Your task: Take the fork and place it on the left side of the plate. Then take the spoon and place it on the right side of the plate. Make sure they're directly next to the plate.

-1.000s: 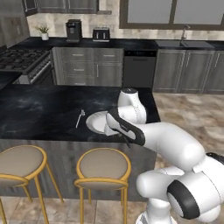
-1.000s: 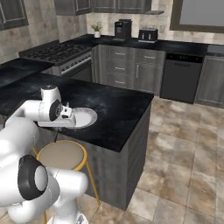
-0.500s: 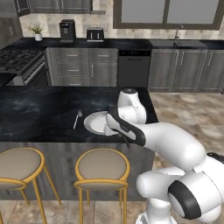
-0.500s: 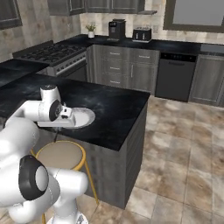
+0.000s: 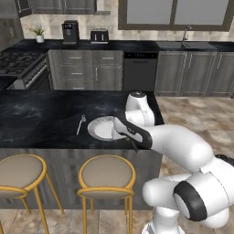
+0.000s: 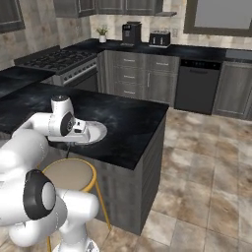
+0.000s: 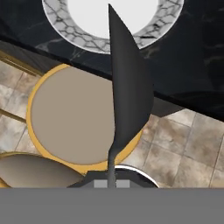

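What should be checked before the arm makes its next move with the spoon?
1. Grip: the gripper is shut on the spoon. Ok.
2. Fork lies on the counter left of the plate, close beside it. Ok.
3. Plate lies flat, near the counter's front edge. Ok.
4. Spoon over its spot right of the plate: in the hand view it hangs over the stool and the counter edge, tip toward the plate. Not ok.
5. Spoon's height above the counter: cannot tell.
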